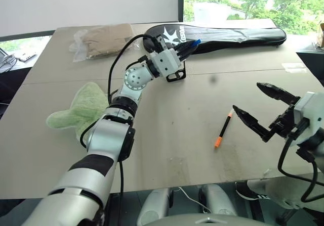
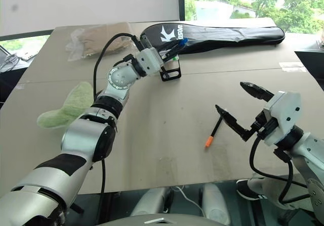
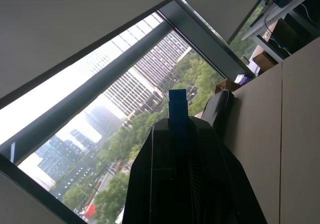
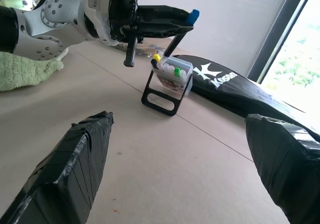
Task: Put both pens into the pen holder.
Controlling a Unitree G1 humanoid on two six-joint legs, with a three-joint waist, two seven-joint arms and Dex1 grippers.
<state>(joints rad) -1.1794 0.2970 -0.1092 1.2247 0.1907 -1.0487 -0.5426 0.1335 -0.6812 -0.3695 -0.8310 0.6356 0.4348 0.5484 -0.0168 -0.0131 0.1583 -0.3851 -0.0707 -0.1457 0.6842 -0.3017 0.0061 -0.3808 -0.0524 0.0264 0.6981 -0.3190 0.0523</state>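
Green plush cloth (image 1: 81, 107) lies at the table's (image 1: 167, 135) left edge, clear of my work. Just right of it my left arm reaches to the far middle, where the left gripper (image 1: 188, 46) has its jaws clamped on the blue-capped pen (image 1: 195, 42). The blue end pokes out past the fingertips, up and to the right. From the right wrist view, that pen slants down from the gripper with its lower end at or just inside the pen holder's (image 4: 167, 86) white top; I cannot tell whether it is seated. Behind the holder, along the far edge, sits the long black racket case (image 1: 233, 36).

Further right and nearer me, the orange-ended pen (image 1: 224, 129) lies flat on the bare table, long axis running near to far with a slight rightward lean at the far end. Right gripper (image 1: 255, 104) hangs just to its right, jaws spread wide, empty. One fingertip sits close by the pen's far end.

My judgement: the right arm is plainly nearer that pen. The jaws need to shift left and down, and straddle the barrel crosswise.
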